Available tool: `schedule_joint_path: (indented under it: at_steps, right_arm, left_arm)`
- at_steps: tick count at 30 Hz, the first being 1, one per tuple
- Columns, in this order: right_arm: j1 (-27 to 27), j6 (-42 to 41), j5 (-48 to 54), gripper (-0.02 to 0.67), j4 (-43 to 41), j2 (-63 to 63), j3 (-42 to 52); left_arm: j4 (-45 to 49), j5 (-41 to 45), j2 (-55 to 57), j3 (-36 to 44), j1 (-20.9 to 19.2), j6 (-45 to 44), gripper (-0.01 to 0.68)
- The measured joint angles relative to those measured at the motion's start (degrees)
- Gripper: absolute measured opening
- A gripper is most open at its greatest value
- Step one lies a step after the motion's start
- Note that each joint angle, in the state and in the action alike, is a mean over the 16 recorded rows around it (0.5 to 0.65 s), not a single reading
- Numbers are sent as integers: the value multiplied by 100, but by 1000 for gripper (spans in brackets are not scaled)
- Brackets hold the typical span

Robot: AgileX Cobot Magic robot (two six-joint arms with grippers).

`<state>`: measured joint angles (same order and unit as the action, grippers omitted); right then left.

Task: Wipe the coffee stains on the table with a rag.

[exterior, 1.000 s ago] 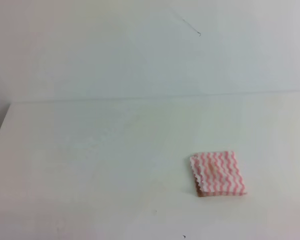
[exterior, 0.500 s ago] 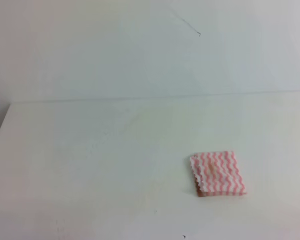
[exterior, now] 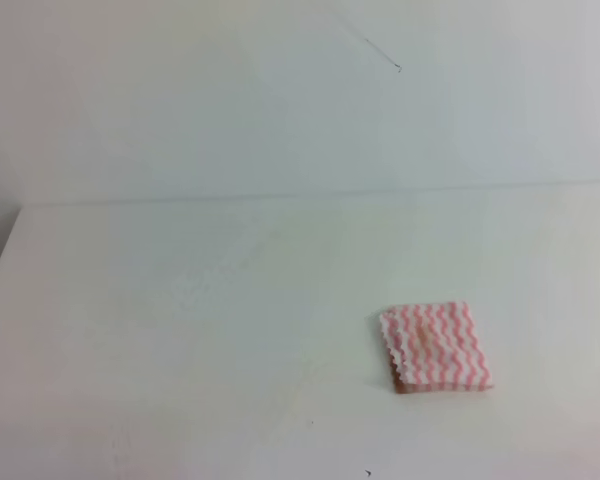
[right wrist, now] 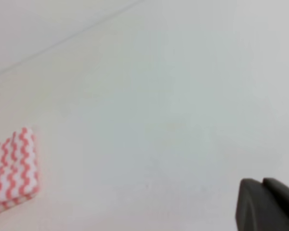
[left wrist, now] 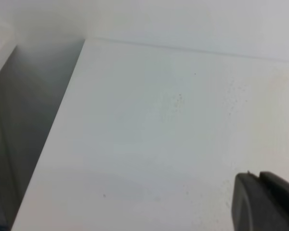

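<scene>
The rag point(exterior: 436, 347), a folded square of pink-and-white zigzag stripes with a wavy edge and a brown sliver under its near edge, lies flat on the table point(exterior: 180, 330), well left of the closed, empty right gripper point(right wrist: 269, 204).

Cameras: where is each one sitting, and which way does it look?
Exterior high: up above the front, looking down at the table and rag; no robot shows.
Left wrist: on the left arm, facing the table's left edge; left gripper at the corner.
Right wrist: on the right arm, facing the table; right gripper showing.
Exterior high and right wrist share the rag.
</scene>
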<state>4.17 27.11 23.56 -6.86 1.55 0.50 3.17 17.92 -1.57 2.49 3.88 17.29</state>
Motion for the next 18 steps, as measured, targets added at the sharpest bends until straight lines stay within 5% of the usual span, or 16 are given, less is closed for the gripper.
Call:
schedule_joint_path:
  at_steps: [18]
  right_arm:
    - [0, -514, -669, -4, -1054, 0, 141]
  left_arm:
    - [0, 6, 0, 0, 0, 0, -3]
